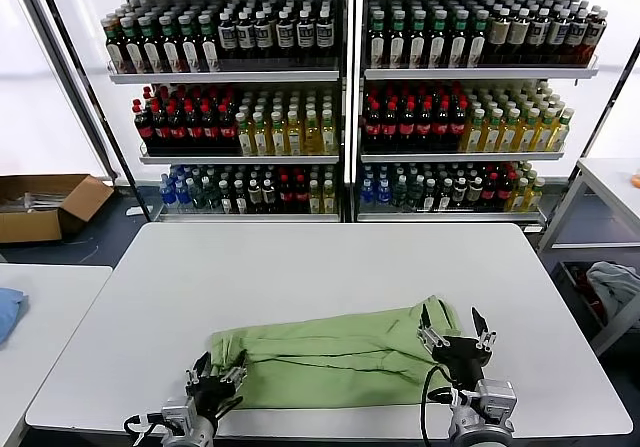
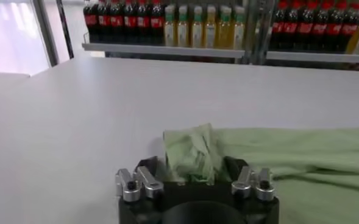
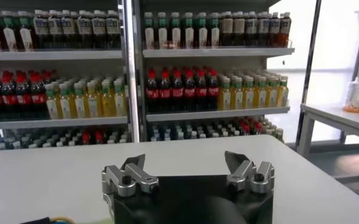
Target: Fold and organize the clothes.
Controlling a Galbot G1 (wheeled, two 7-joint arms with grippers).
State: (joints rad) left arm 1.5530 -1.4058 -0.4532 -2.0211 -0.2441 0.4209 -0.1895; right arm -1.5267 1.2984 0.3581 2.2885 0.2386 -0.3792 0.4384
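The clothes are a single light green shirt (image 1: 340,357), folded into a long band near the front edge of the white table (image 1: 300,267). My left gripper (image 1: 213,375) is low at the shirt's left end. In the left wrist view a bunched corner of the shirt (image 2: 194,152) stands between the left gripper's (image 2: 191,169) fingers, which are spread on either side of it. My right gripper (image 1: 452,322) hovers over the shirt's right end, open and holding nothing. The right wrist view shows only bare table between the right gripper's (image 3: 184,163) fingers.
Shelves of bottles (image 1: 340,97) stand behind the table. On the floor at far left is a cardboard box (image 1: 45,205). A blue cloth (image 1: 8,312) lies on the left side table. A grey-white cloth heap (image 1: 615,287) sits under the right side table (image 1: 610,182).
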